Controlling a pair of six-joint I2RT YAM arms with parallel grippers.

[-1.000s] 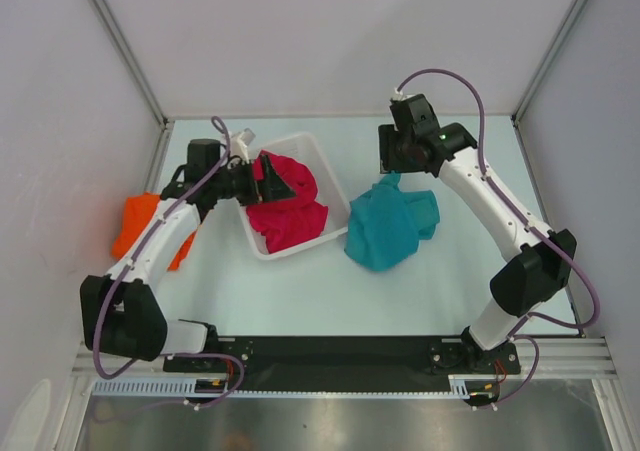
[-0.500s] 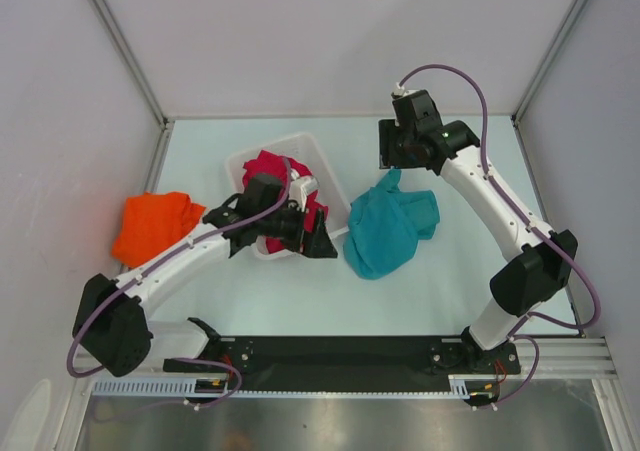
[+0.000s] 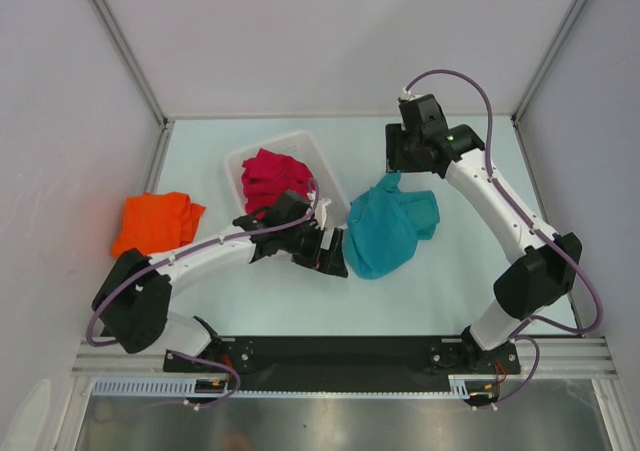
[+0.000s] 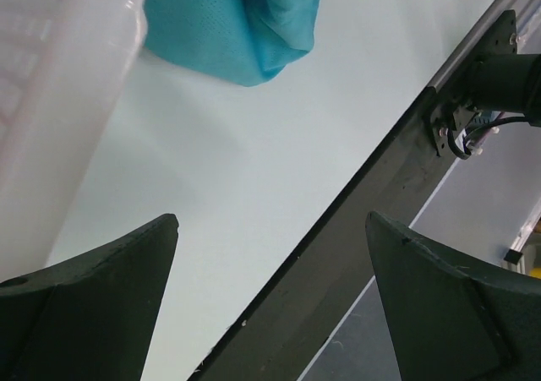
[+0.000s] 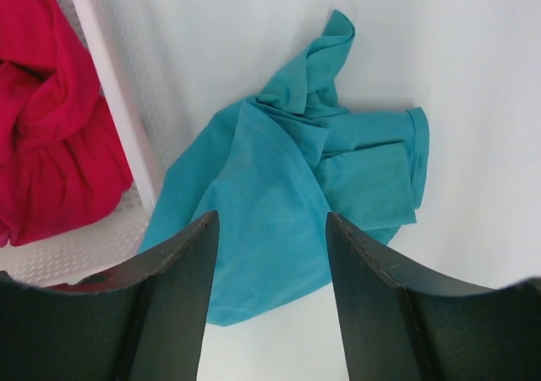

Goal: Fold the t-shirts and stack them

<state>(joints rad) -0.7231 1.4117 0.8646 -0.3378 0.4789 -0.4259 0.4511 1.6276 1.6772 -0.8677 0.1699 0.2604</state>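
The teal-blue t-shirt point(image 3: 385, 229) lies crumpled on the table right of the basket, and also shows in the right wrist view point(image 5: 279, 187) and the left wrist view point(image 4: 237, 26). The crimson-pink t-shirt point(image 3: 275, 179) is bunched inside the white basket point(image 3: 238, 161); it also shows in the right wrist view point(image 5: 51, 144). The orange t-shirt point(image 3: 155, 221) lies bunched at the far left. My left gripper point(image 3: 335, 261) point(image 4: 270, 220) is open and empty, by the basket's front right corner and the teal shirt's left edge. My right gripper point(image 3: 397, 166) point(image 5: 270, 220) is open and empty above the teal shirt's far end.
The basket's white wall point(image 4: 51, 102) point(image 5: 110, 102) stands close to the left gripper. The black base rail point(image 3: 340, 351) point(image 4: 397, 187) runs along the table's near edge. Grey walls and frame posts enclose the table at left, back and right.
My left arm has swung out of the basket and forward to the right, ending beside the teal shirt. The crimson shirt still lies in the basket. The right arm has barely moved.
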